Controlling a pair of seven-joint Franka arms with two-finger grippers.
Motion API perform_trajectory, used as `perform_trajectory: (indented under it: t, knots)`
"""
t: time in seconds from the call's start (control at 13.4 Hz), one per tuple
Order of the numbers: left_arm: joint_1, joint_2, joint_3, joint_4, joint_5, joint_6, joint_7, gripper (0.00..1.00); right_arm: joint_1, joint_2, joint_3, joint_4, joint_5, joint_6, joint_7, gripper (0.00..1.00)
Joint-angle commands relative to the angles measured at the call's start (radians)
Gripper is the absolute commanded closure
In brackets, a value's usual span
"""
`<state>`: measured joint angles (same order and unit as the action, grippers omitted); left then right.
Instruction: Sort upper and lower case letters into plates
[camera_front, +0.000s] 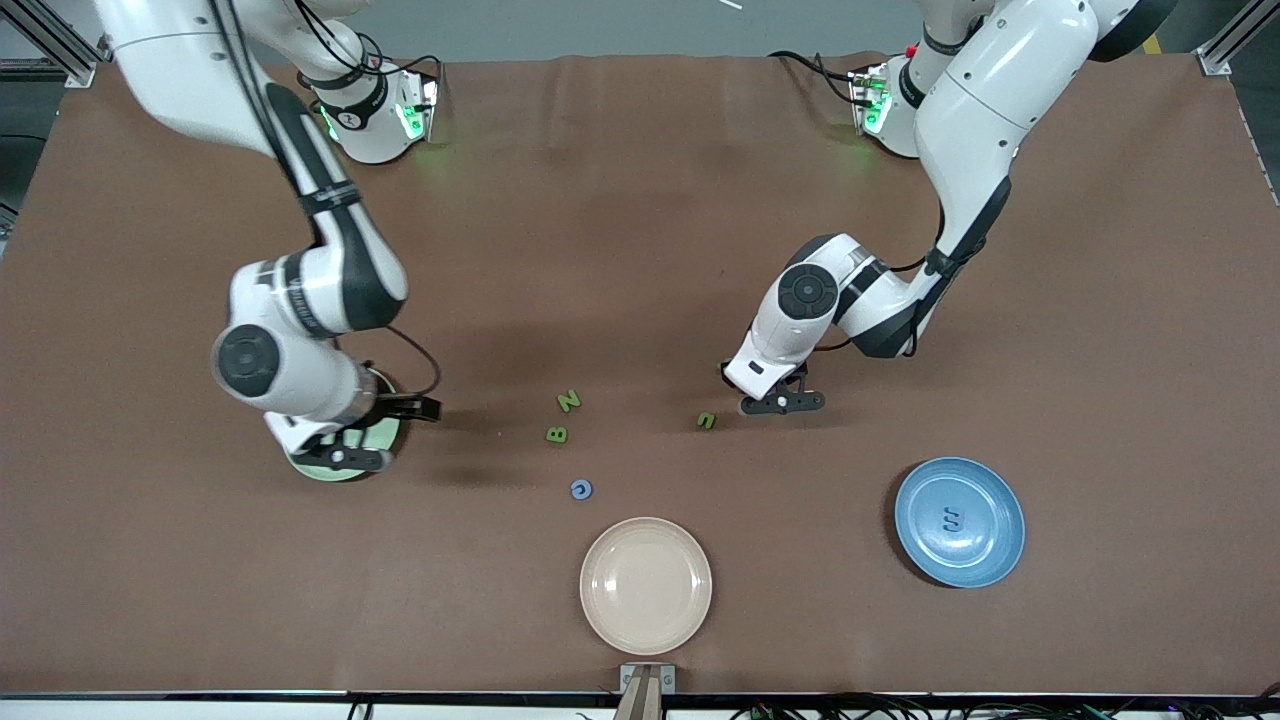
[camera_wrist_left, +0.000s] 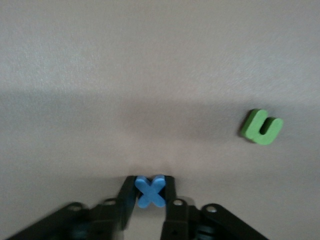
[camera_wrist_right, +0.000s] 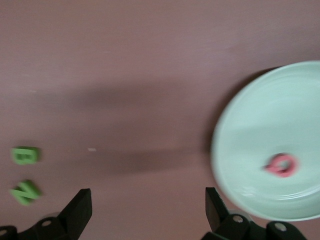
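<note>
Brown bench (camera_front: 640, 250): left hand (camera_wrist_left: 150, 192) is pinching blue x (camera_wrist_left: 150, 191) w/ green u (camera_wrist_left: 261, 127) nearby; right hand (camera_wrist_right: 145, 210) is hanging spread wide beside mint plate (camera_wrist_right: 250, 120) w/ pink Q (camera_wrist_right: 281, 165) in it.

A cream-beige round plate (camera_front: 646, 585) sits on the brown worktop (camera_front: 640, 250), close to the edge nearest the front camera and about midway along the worktop's length. It is shallow, with a plain rim, and its inside is bare. The worktop is covered by a brown mat with a matte surface, and soft shadows fall across its middle. At the worktop's near edge, just below the beige plate, a small grey bracket (camera_front: 646, 680) holds a narrow wooden strip. Black cables (camera_front: 900, 708) trail along that same edge toward the left arm's end. Silver aluminium framing (camera_front: 1228, 45) shows at the corners by the bases.
</note>
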<state>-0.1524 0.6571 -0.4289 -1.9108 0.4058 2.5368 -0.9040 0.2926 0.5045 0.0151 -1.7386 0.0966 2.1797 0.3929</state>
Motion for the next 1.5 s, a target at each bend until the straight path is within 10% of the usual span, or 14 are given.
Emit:
perform_trajectory:
  t: [0.0, 0.45, 1.05, 1.12, 1.27, 1.42]
  knots:
    - [0.013, -0.026, 0.009, 0.015, 0.025, -0.003, -0.003, 1.0, 0.106, 0.116, -0.011, 0.106, -0.004, 0.057, 0.188, 0.0]
    - [0.181, -0.082, 0.016, 0.119, 0.027, -0.099, 0.261, 1.0, 0.241, 0.27, -0.021, 0.214, -0.023, 0.186, 0.392, 0.04]
    - [0.404, 0.007, 0.016, 0.205, 0.027, -0.108, 0.821, 0.92, 0.269, 0.316, -0.021, 0.218, -0.116, 0.253, 0.461, 0.49]
    - [0.421, 0.022, 0.018, 0.22, 0.027, -0.108, 0.861, 0.86, 0.267, 0.316, -0.021, 0.218, -0.13, 0.253, 0.461, 0.63]
    - [0.422, 0.032, 0.016, 0.225, 0.021, -0.107, 0.852, 0.14, 0.258, 0.316, -0.021, 0.218, -0.139, 0.25, 0.458, 0.93]
    - [0.43, 0.019, 0.016, 0.217, 0.019, -0.111, 0.852, 0.01, 0.24, 0.301, -0.021, 0.22, -0.138, 0.236, 0.436, 1.0]
